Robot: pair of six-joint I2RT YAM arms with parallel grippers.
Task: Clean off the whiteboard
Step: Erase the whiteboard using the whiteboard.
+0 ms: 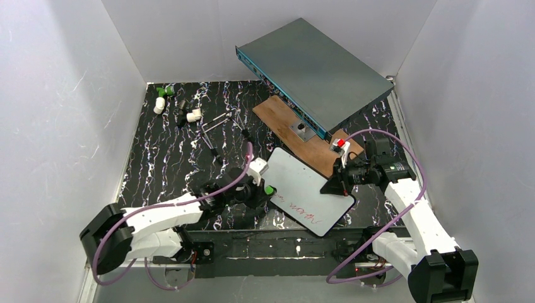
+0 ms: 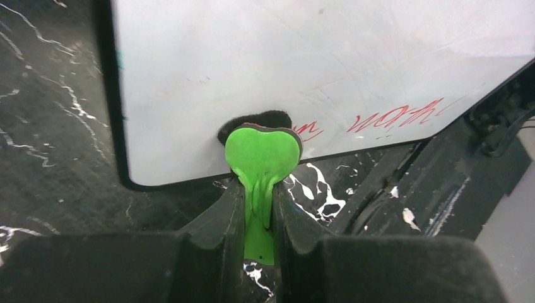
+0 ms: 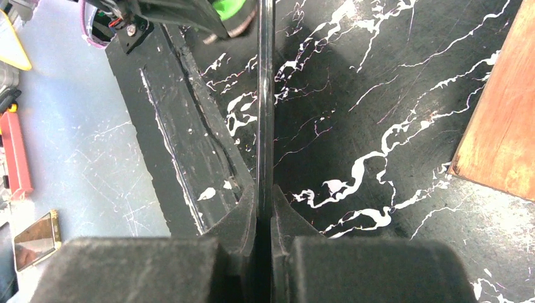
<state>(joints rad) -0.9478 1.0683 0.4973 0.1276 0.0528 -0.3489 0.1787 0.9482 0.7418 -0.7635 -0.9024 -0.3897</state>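
Whiteboard (image 1: 309, 189) gripped, eraser on it

One board sits askew at the near middle of the table (image 1: 170, 158), with one line of red writing (image 2: 391, 120) along its near edge. The right gripper (image 1: 334, 185) is clamped on its right edge. The left gripper (image 1: 260, 191) pinches one green eraser (image 2: 262, 148), its dark pad touching the board. One grey-teal box (image 1: 315, 69) and one wooden plank (image 1: 296, 129) lie far right

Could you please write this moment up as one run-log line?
left gripper: shut on green eraser, felt against whiteboard | right gripper: shut on whiteboard edge | red writing: beside eraser, unerased
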